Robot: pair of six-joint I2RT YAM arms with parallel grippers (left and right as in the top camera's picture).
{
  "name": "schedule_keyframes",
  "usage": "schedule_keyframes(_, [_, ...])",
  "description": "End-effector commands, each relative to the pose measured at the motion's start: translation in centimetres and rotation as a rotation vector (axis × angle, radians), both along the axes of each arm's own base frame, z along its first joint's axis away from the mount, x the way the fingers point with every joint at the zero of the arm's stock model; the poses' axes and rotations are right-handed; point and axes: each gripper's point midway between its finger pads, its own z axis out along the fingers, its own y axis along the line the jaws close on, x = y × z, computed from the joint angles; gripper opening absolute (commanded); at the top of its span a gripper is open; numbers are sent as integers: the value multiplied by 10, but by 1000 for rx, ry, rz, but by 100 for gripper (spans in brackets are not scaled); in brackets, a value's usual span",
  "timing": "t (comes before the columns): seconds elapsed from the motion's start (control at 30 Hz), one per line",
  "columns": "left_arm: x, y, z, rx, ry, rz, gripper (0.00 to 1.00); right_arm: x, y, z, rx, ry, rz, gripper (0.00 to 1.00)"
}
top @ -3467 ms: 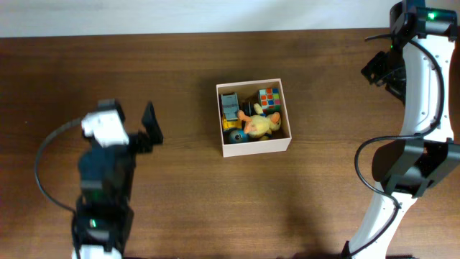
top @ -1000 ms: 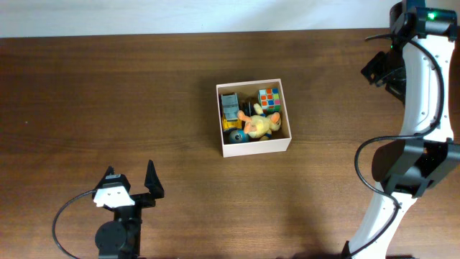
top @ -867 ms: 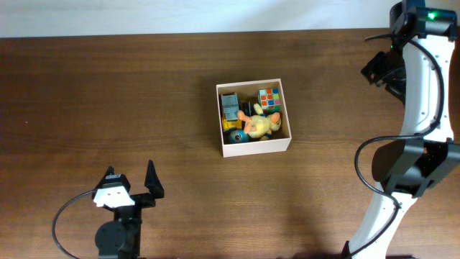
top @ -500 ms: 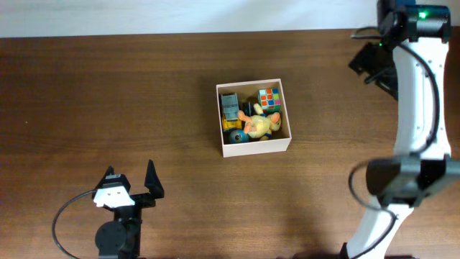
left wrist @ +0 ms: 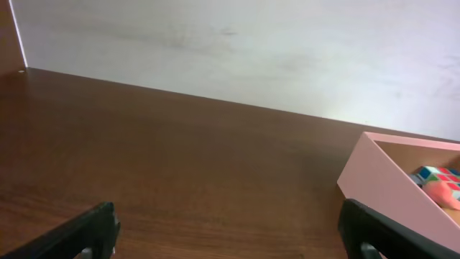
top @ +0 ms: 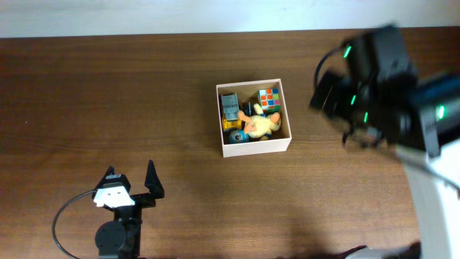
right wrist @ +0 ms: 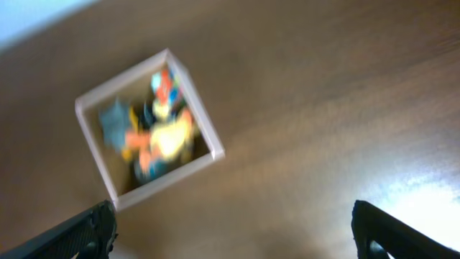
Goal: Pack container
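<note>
Overhead: container (top: 255, 147) sits near the centre of the table (top: 108, 86), with a colour cube (top: 269, 98), yellow plush (top: 259, 124) and grey toy (top: 230, 105) inside. Left gripper (top: 131, 184) is at 8 o'clock from it, well apart, jaws spread wide. Right arm (top: 381, 86) is blurred, at 3 o'clock; the right wrist view shows the right gripper (right wrist: 233, 232) also spread wide, with the container at 10 o'clock in frame.

A big table (top: 144, 108) of dark brown wood fills almost the whole scene. At its far edge stands a plain pale wall (left wrist: 251, 50) with faint grey smudges. Soft light makes a bright patch on the wood at the right.
</note>
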Motion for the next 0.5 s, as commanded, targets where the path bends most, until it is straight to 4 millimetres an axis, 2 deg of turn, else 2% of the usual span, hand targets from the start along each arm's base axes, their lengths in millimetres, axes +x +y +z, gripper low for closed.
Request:
schedule_keyframes(0.0, [0, 0, -1, 19, 1, -6, 99, -36, 0, -10, -16, 17, 55, 99])
schedule_keyframes(0.23, [0, 0, -1, 19, 1, -6, 99, -93, -38, -50, -22, 73, -6, 99])
schedule_keyframes(0.33, [0, 0, -1, 19, 1, -6, 99, -92, -50, -65, 13, -17, -65, 99])
schedule_keyframes(0.47, [0, 0, -1, 19, 1, -6, 99, -73, -50, -75, 108, -255, -100, 99])
